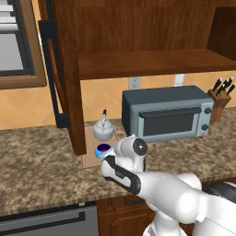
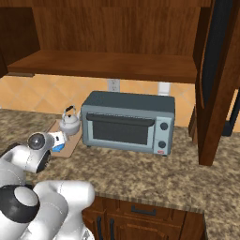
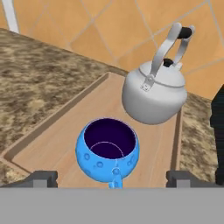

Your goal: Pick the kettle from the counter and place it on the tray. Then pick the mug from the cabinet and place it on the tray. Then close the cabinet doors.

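In the left base view, the tray (image 1: 90,159) is seen lying on the speckled desk (image 1: 37,166), just to the left of the toaster oven (image 1: 168,114). The kettle (image 1: 103,129) is stood upright on the far part of the tray, and the blue mug (image 1: 103,150) is set on the near part, in front of the kettle. The gripper (image 1: 107,159) is held just beside the mug, largely hidden by the arm's wrist. Above, the cabinet (image 1: 138,32) is seen with its wooden shelf (image 1: 152,62), and its left door (image 1: 62,73) is swung open. A knife block (image 1: 220,97) is placed to the right of the toaster oven. No writing can be read on the oven.

In the right base view, the kettle (image 2: 70,122) and the mug (image 2: 58,143) are again found on the tray (image 2: 70,143), to the left of the toaster oven (image 2: 127,122). The right cabinet door (image 2: 215,79) is stood open to the right of the oven.

In the hand view, the mug (image 3: 107,150) is shown upright on the tray (image 3: 65,131) with its dark inside visible and its handle turned toward the camera. The kettle (image 3: 154,89) is stood behind it, apart from it. The gripper (image 3: 112,179) is spread wide, released, its fingertips (image 3: 43,178) standing either side of the mug without touching it. No label is visible on the kettle or mug.
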